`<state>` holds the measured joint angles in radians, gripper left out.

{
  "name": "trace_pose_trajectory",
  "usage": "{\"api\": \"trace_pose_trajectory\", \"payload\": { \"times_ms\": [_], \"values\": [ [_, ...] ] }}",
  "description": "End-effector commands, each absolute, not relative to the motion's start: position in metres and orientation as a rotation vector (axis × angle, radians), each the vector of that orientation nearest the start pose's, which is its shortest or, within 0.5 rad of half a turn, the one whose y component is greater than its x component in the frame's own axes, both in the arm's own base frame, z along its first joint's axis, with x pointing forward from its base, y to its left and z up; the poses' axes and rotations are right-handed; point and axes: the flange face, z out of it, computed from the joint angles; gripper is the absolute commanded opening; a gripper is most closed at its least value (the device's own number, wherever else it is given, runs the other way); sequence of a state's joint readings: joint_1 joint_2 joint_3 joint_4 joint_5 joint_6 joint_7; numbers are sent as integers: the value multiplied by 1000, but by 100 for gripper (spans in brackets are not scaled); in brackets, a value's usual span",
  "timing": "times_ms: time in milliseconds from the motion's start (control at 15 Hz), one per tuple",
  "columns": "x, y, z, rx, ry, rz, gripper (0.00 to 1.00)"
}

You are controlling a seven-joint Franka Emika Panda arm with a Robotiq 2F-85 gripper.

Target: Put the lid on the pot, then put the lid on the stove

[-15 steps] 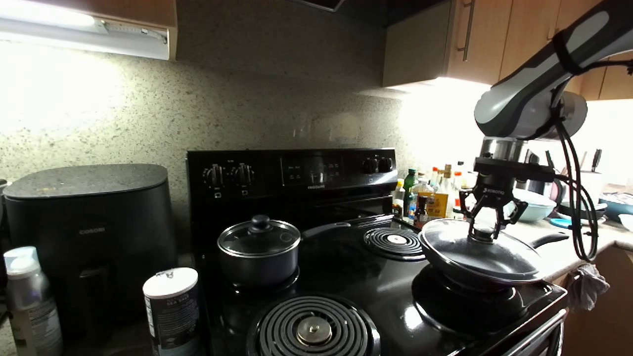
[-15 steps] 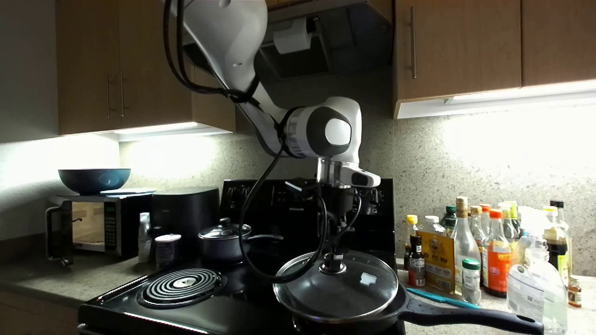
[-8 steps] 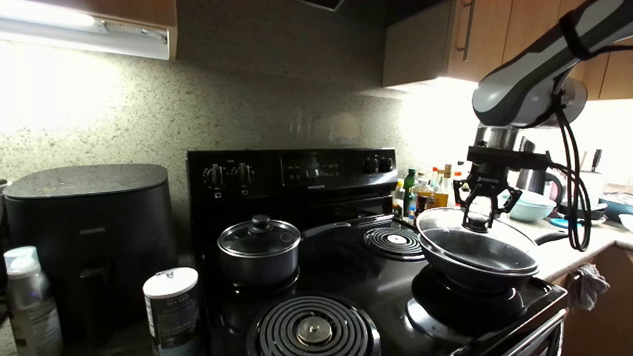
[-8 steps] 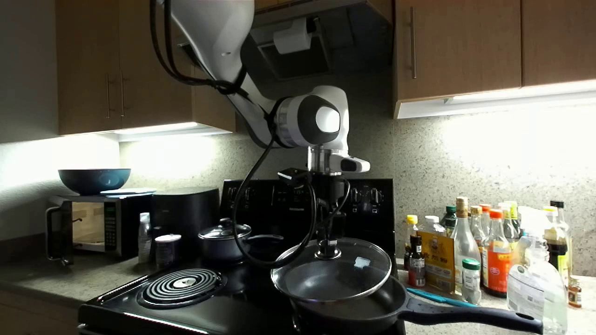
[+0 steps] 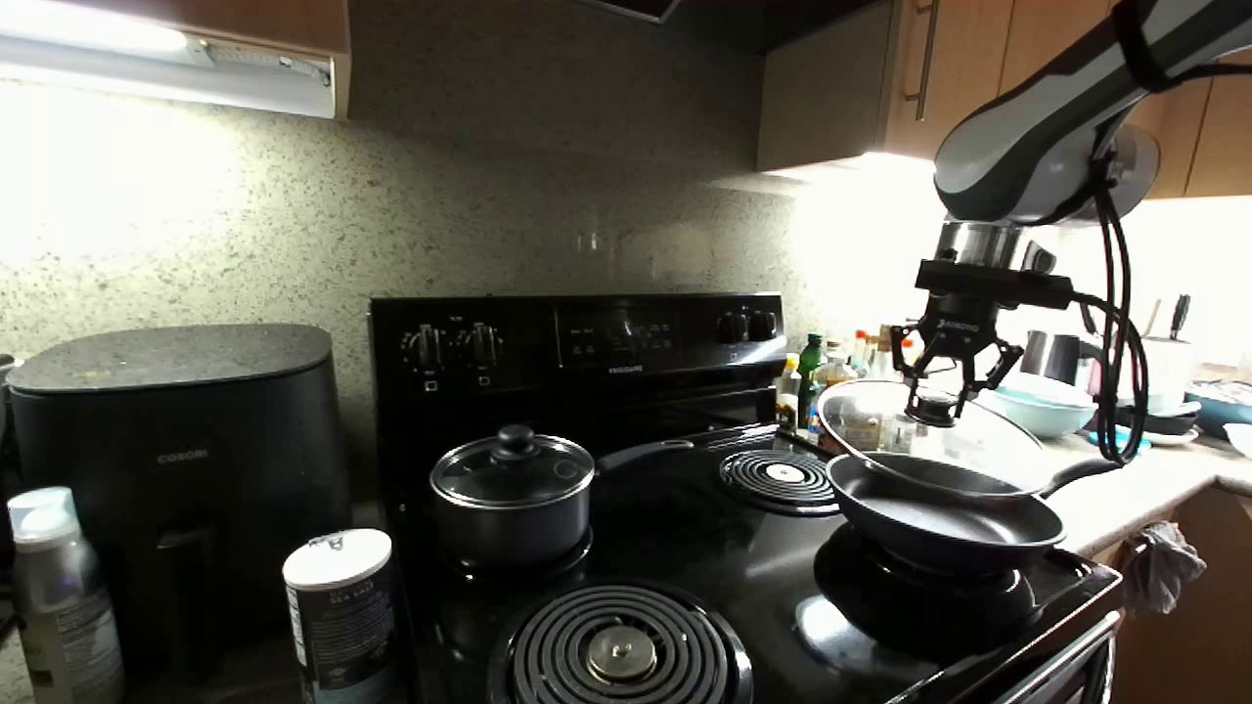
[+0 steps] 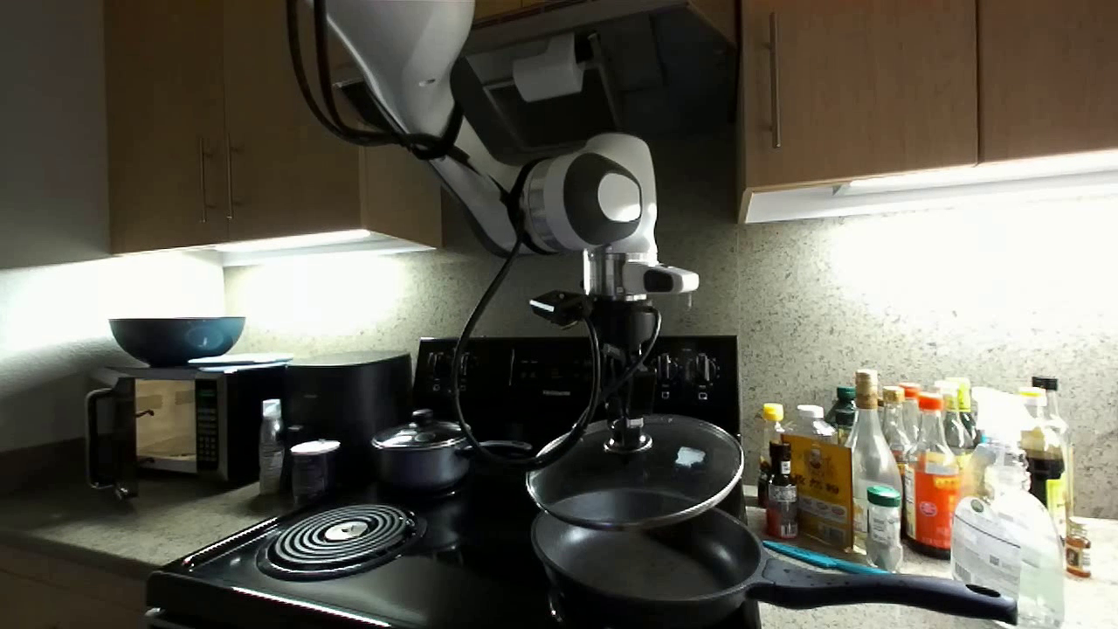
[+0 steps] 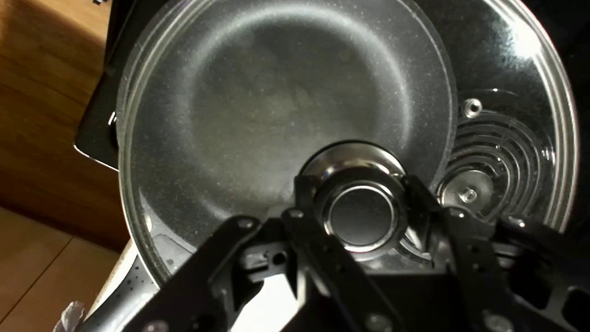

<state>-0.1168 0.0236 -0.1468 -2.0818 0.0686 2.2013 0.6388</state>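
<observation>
We see Robotiq gripper [image 7: 360, 193] pinching lid knob [image 7: 362, 216], presumably surest handhold; domed glass lid [image 6: 638, 479] hangs above frying pan [image 6: 651, 563].

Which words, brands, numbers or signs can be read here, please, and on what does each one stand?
"COSORI": black appliance
"SEA SALT": white-topped canister
"FRIGIDAIRE", small and faint: back panel of the stove
"ROBOTIQ", slightly blurred: gripper
Too small or blurred to read for certain: the canister's other print, characters on the yellow box, labels on the bottles, the microwave keypad, the panel's knob markings and display.
</observation>
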Motion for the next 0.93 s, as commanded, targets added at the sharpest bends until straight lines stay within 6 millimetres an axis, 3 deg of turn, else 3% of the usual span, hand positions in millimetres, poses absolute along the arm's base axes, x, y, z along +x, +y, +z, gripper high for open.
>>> {"api": "trace_pose_trajectory", "payload": {
  "times_ms": [0,333,400,600,667,867],
  "values": [
    [554,-155,449,-2703,1424,-182,25],
    [570,-174,448,-2665,1472,-233,25],
    [562,-166,438,-2707,1430,-190,50],
    [567,-173,434,-2705,1447,-190,50],
    [567,-173,434,-2705,1447,-190,25],
    [571,-177,417,-2708,1456,-108,25]
  ]
}}
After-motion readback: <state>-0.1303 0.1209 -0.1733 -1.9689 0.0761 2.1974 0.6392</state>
